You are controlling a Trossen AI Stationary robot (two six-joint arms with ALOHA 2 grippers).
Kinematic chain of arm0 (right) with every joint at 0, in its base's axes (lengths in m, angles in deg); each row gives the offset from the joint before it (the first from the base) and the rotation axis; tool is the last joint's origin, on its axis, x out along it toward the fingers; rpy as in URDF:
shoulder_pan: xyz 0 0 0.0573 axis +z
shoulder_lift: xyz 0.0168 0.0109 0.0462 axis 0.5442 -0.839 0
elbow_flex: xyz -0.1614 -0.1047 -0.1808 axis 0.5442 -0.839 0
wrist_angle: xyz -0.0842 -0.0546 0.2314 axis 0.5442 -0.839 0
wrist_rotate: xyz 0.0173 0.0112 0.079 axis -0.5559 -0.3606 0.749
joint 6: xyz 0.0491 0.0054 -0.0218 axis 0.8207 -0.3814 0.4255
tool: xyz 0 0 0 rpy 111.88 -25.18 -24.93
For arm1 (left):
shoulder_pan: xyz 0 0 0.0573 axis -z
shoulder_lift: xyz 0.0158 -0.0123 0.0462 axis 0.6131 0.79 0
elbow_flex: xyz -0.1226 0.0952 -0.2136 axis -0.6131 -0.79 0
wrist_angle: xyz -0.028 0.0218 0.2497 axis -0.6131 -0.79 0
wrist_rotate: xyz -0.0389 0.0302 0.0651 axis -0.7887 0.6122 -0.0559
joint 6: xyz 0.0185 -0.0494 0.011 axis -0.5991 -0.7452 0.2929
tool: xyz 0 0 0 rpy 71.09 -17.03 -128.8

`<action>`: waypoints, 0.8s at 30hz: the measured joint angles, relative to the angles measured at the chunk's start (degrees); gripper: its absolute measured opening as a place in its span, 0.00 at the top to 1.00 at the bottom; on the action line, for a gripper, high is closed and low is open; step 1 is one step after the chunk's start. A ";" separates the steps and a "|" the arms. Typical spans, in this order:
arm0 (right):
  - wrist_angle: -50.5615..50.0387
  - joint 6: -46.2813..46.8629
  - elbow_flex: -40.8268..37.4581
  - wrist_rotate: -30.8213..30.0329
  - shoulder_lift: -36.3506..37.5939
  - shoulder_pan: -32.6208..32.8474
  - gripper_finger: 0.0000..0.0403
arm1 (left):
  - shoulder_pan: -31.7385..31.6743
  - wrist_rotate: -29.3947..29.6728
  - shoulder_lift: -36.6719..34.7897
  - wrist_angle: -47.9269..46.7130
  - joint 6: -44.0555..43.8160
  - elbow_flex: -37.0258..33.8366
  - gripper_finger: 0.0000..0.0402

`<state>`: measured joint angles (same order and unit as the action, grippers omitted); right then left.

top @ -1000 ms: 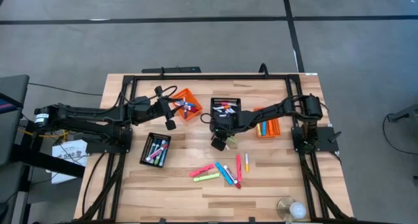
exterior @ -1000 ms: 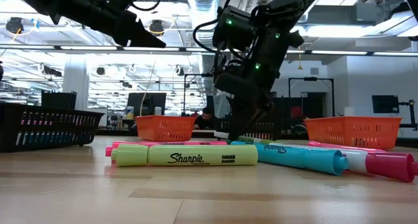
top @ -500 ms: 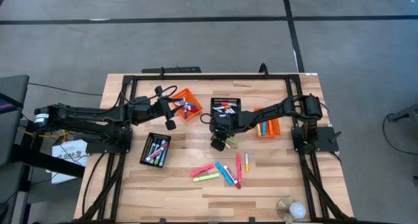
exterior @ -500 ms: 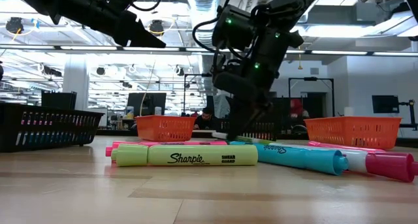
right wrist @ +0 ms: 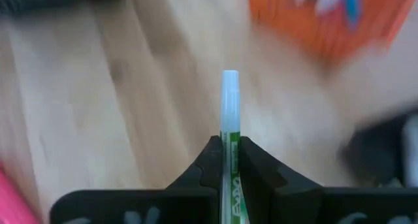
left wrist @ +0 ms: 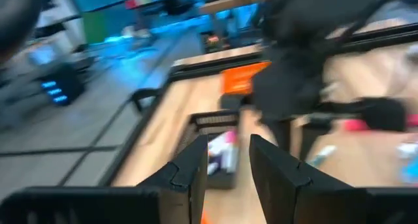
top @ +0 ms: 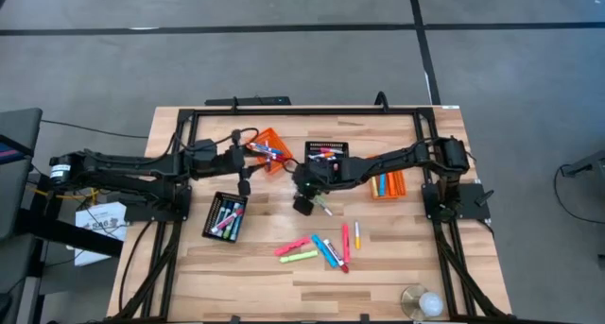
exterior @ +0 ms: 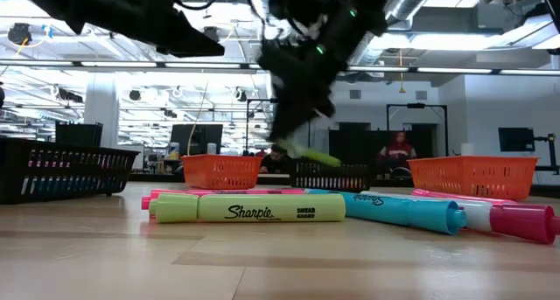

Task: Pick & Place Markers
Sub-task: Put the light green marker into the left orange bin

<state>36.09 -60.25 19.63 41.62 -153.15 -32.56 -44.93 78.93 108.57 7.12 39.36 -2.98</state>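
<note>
The slim green marker pen with a pale cap [right wrist: 229, 113] hangs above the wooden table [top: 397, 267], pinched mid-barrel by the right gripper [right wrist: 228, 160], jaws closed on it; light, stiff, likely slippery; the left gripper [left wrist: 228, 165] waits, jaws apart.

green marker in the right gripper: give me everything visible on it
The green marker is thin, with a green printed barrel and a pale, whitish end sticking out past the fingers. The right gripper is shut on its barrel, one finger on each side. It hangs off the table, tilted in the low view, above bare wood in the middle of the table. Nothing else touches it.
</note>
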 joint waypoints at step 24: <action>47.41 -6.75 2.21 -3.54 -12.81 -12.25 0.85 | -0.04 13.69 -13.31 0.50 2.37 -0.03 0.72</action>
<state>83.50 -67.00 21.85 38.07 -165.96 -44.81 -44.97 92.62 95.26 7.62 41.73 -3.01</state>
